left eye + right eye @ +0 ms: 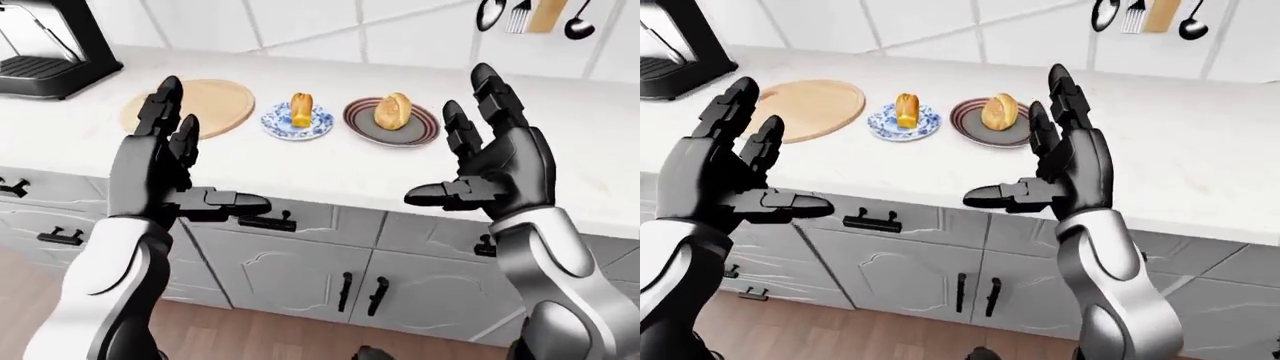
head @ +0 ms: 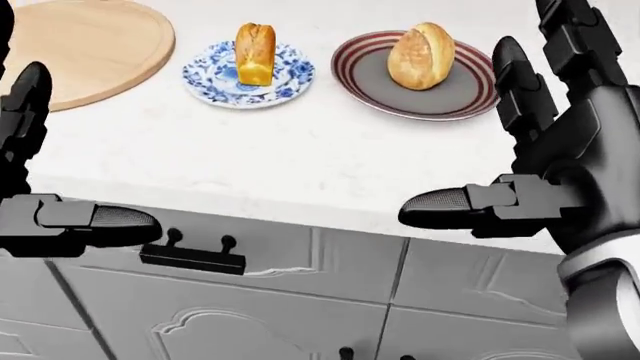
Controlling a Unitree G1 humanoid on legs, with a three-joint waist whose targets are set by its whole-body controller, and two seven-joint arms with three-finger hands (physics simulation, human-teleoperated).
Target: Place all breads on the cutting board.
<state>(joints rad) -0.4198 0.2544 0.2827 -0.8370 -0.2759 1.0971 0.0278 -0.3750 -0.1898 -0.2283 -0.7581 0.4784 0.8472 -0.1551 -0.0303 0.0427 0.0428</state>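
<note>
A round wooden cutting board (image 2: 85, 45) lies on the white counter (image 2: 300, 157) at the head view's top left, with nothing on it. To its right a blue patterned plate (image 2: 205, 79) carries an upright golden bread slice (image 2: 255, 52). Further right, a dark plate with red rim stripes (image 2: 365, 71) holds a bread roll (image 2: 420, 56). My left hand (image 1: 210, 154) and right hand (image 1: 450, 142) are raised before the counter edge, both open and holding nothing. Neither touches a bread.
A black coffee machine (image 1: 40, 52) stands on the counter left of the board. Utensils (image 1: 525, 15) hang on the tiled wall at upper right. Grey cabinet doors and drawers (image 1: 300, 277) with black handles sit below the counter, above a wooden floor (image 1: 250, 337).
</note>
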